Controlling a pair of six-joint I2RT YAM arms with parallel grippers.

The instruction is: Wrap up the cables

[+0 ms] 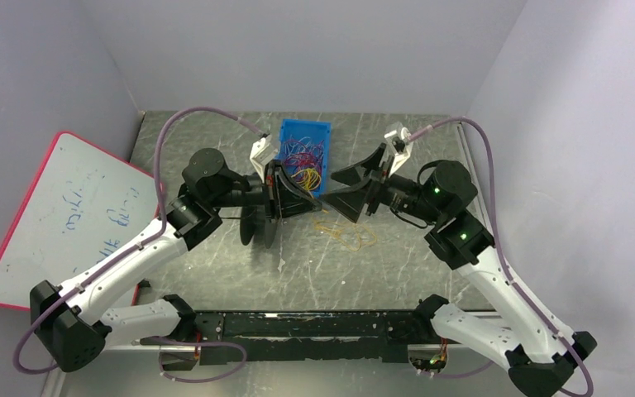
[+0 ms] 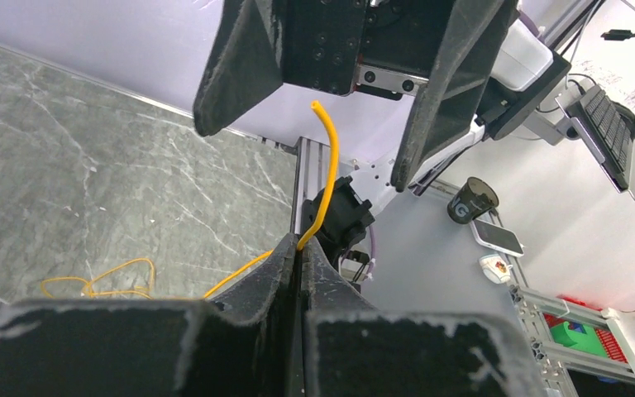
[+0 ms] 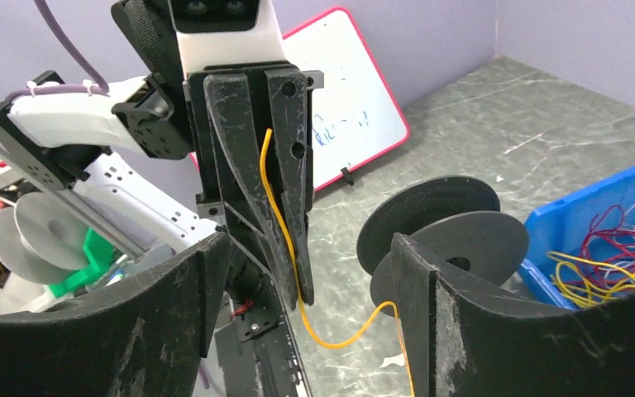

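My left gripper is shut on one yellow cable, whose free end sticks up past the fingertips. The same cable hangs from the left gripper in the right wrist view and droops toward the table. Its slack lies in loose loops on the table. My right gripper faces the left gripper closely and stands open, with its fingers on either side of the cable end and apart from it. More cables fill a blue bin.
A black spool stands on the table under the left wrist, also seen as spool beside the blue bin. A red-framed whiteboard leans at the left wall. Lilac hoses arc above both arms.
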